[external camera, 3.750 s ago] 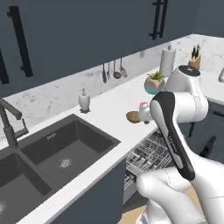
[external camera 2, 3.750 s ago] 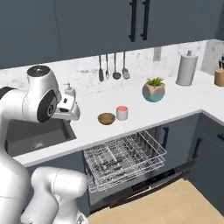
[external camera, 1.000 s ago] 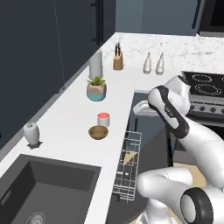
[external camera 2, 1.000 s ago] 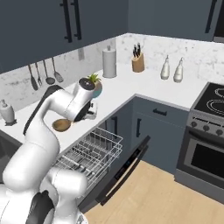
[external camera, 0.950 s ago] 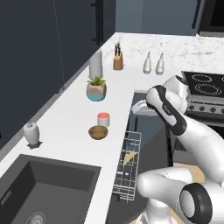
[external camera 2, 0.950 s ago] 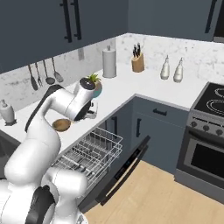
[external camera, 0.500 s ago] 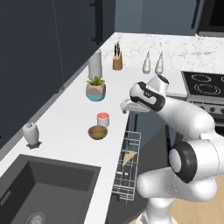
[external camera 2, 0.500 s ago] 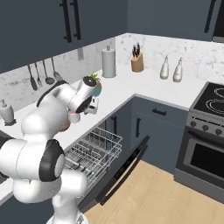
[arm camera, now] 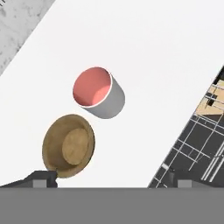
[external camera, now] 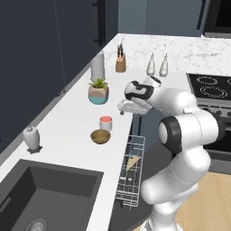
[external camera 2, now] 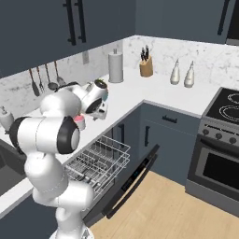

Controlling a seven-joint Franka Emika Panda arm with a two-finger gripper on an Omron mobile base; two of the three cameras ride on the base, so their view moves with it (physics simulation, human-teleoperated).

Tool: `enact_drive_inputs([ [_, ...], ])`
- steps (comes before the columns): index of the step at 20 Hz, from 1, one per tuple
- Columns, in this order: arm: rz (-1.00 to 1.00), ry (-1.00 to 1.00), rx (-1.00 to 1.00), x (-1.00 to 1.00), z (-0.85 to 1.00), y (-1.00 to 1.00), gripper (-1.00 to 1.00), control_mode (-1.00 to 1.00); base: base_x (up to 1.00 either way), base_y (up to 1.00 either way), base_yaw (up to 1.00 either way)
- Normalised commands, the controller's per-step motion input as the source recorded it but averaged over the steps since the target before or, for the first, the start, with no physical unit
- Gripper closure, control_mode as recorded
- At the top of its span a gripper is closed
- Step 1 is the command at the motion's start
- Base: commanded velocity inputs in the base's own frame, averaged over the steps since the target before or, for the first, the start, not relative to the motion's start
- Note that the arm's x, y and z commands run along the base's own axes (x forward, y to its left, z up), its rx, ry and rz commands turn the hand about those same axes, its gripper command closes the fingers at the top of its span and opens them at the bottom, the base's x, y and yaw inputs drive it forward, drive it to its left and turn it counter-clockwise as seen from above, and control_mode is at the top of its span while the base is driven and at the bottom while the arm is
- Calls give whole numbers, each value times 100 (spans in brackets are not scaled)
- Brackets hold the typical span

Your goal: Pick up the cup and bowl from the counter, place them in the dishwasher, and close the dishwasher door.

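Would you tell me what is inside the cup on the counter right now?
Nothing shows inside the cup: the hand view looks into its salmon-red interior, which appears empty. The near wall hides a sliver of the bottom.

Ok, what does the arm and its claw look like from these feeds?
The arm is glossy white, built of rounded segments with dark grey discs at the joints. The claw has a white body; the hand view shows two small dark fingertips. No cables are visible.

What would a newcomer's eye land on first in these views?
The big white arm, its open gripper poised over the white counter. Just beyond stand the small whitish cup with a salmon-red inside and the tan wooden bowl, side by side. Below, the dark dishwasher's white wire rack is pulled out.
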Motion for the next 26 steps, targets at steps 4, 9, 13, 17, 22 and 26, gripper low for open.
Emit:
enact_drive_inputs([
  [4, 0, 1, 0, 64, -21, 16, -100, -100, 0, 0, 0],
  [9, -3, 0, -1, 55, -32, 42, -100, -100, 0, 0, 0],
  [13, -12, 5, -7, 34, -32, 40, -100, -100, 0, 0, 0],
  [17, -14, 11, -10, 32, -37, 24, -100, -100, 0, 0, 0],
  [22, -9, 11, -4, 18, -24, 2, -100, -100, 0, 0, 0],
  [26, -6, 9, -3, 8, -27, 0, -100, -100, 0, 0, 0],
])
